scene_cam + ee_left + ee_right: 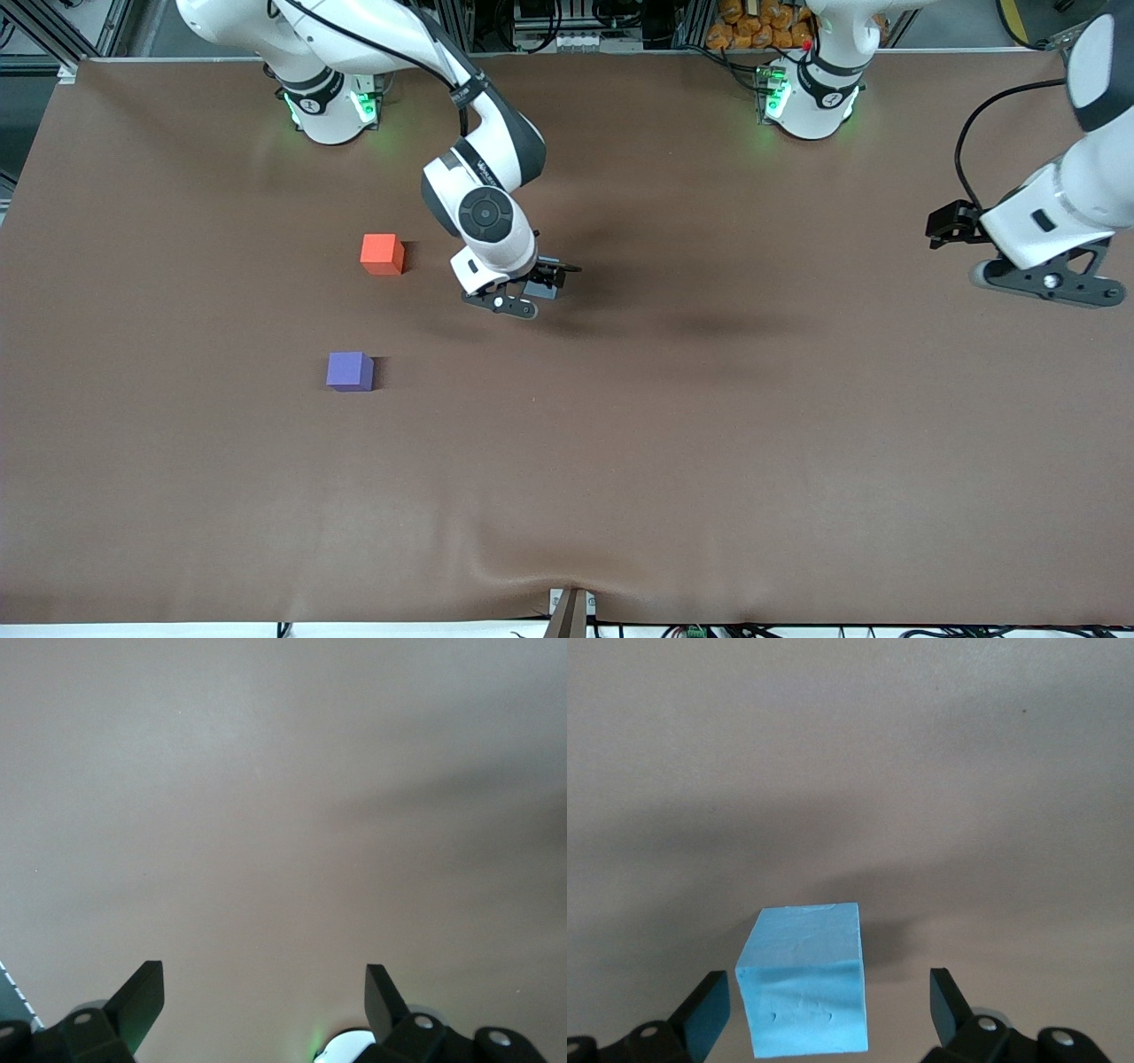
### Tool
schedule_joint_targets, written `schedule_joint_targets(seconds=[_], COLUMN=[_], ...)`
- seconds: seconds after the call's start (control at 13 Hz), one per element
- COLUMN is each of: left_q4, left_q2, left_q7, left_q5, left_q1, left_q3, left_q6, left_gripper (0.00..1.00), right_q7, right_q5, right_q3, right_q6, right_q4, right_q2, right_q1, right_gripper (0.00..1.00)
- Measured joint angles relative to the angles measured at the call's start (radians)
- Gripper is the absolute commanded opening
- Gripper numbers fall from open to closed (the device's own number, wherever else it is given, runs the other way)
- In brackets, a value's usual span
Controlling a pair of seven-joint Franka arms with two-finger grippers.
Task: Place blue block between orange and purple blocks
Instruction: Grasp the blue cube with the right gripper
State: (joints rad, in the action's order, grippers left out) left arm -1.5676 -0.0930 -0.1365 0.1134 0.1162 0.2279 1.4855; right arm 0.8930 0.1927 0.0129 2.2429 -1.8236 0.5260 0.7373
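Below the right gripper's (828,1010) spread fingers, blue block (804,990); left gripper (264,1005) spread, waiting.

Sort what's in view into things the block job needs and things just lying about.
Needed: blue block below the open fingers of the right gripper; orange block; purple block.

Lying about: nothing else loose on the table. The left gripper waits, open.

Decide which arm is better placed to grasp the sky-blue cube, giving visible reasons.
The right: its open hand is already above the light sky-blue matte cube. The left hand waits open at the table's left-arm end.
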Motion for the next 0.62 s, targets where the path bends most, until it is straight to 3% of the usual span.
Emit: schedule_joint_targets(seconds=[0.38,0.46,0.54,0.62], left_q4=[0.023,0.024,0.025,0.027], left_q2=[0.004,0.008,0.012,0.018], left_q7=[0.027,0.027,0.03,0.045], left_q5=[-0.002,-0.002,-0.003,-0.005], left_q1=[0.006,0.007,-0.006,-0.052], left_q3=[-0.001,-0.003,-0.018,-0.065], left_q6=[-0.004,-0.004,-0.004,-0.004], left_gripper=[1.0,1.0,1.0,1.0], right_q7=[0.029,0.041,0.045,0.047], right_q5=[-0.001,-0.002,-0.005,-0.014], right_q3=[0.0,0.0,0.0,0.0], right_q6=[0.057,0.074,0.085,0.091], right_q4=[0.0,0.0,0.0,0.001], right_q2=[0.039,0.049,0.057,0.063], right_q1=[0.025,0.034,0.04,0.044], right_gripper=[0.98,0.55,0.06,0.0])
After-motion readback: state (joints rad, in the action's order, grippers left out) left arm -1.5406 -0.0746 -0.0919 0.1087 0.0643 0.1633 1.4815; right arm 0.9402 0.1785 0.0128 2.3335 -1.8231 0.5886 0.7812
